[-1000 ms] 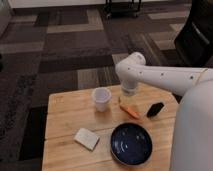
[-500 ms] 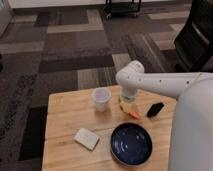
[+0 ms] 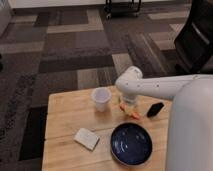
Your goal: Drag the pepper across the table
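The orange pepper (image 3: pixel 131 112) lies on the light wooden table (image 3: pixel 70 115), just right of the white cup (image 3: pixel 101 98). My gripper (image 3: pixel 127 104) hangs under the white arm's wrist directly over the pepper's middle, which it hides. The pepper's tapered end pokes out toward the lower right, near the rim of the dark blue bowl (image 3: pixel 131 144).
A small black block (image 3: pixel 155 109) rests right of the pepper. A tan sponge (image 3: pixel 86 138) sits at the front left. The arm's large white body (image 3: pixel 192 130) covers the table's right side. A black chair (image 3: pixel 196 40) stands at the far right on the carpet.
The arm's wrist has come down and a little left over the pepper. The pepper lay plainly visible before; now the gripper covers part of it.
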You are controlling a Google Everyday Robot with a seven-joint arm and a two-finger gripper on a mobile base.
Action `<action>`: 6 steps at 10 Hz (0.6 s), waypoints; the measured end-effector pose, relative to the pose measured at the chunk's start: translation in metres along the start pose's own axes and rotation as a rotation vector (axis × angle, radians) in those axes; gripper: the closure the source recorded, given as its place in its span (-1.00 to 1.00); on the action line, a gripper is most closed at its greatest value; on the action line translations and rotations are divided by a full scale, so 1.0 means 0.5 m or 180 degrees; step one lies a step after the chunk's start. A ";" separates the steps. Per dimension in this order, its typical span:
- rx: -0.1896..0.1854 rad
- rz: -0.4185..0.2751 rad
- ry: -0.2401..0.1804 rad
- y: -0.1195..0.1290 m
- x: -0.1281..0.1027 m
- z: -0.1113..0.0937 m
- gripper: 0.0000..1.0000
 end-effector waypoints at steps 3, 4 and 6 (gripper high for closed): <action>0.0187 -0.0144 0.0028 -0.072 -0.019 0.041 -0.30; 0.0277 -0.0156 0.0059 -0.120 -0.024 0.061 -0.30; 0.0690 -0.0108 0.0099 -0.315 -0.053 0.053 -0.30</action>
